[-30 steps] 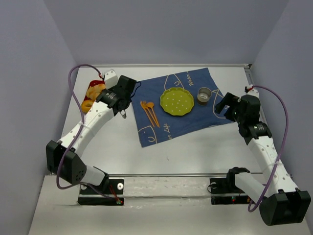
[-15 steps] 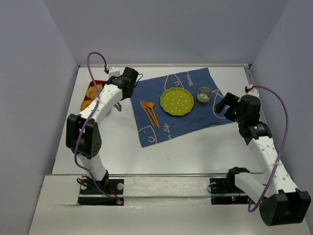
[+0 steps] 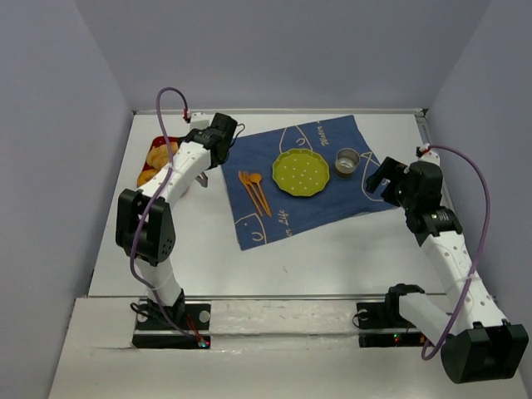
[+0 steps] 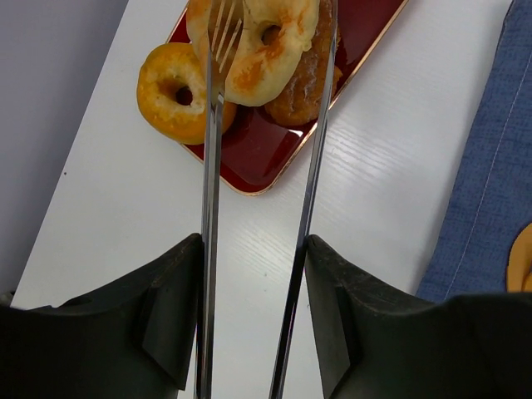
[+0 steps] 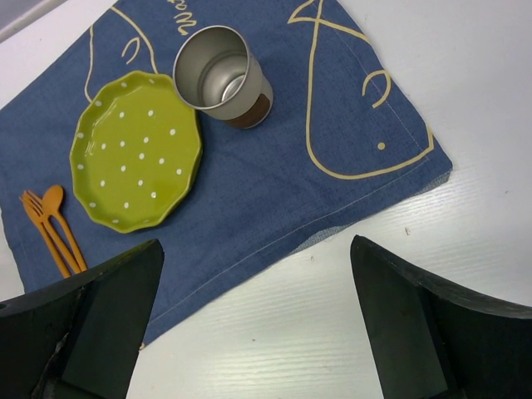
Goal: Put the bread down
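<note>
The left fingers (image 4: 174, 291) clamp tongs (image 4: 209, 208) whose tips straddle the bread (image 4: 270, 41), a likely light, soft ring on the far-left tray (image 4: 249, 158), best pinched gently across its outer sides; the right fingers (image 5: 108, 307) hang apart, empty.

We get bright, even overhead light, soft shadows only. Mild sheen on the white table (image 4: 391, 166) in wrist views; near-lens foreground slightly soft.
</note>
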{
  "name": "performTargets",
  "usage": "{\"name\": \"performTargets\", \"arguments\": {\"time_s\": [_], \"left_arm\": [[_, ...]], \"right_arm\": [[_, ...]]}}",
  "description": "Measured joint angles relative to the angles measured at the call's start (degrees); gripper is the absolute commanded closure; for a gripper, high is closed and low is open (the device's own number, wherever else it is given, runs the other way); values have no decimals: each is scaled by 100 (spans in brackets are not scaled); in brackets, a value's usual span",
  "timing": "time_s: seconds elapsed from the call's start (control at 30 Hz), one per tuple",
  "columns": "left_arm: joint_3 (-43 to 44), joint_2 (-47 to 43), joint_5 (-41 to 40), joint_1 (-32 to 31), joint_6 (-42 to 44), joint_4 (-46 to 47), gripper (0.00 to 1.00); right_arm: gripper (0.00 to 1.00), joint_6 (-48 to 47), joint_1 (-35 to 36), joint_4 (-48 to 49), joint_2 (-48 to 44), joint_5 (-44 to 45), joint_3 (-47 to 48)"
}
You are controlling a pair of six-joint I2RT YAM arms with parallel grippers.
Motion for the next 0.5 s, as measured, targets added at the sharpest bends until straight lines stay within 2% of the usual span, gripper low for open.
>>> {"name": "performTargets", "arguments": {"time_s": [0.5], "left_arm": [[168,535,-111,13,142,-35,39]], "right_arm": [[0,-20,0,0,-2,-20,0]]}}
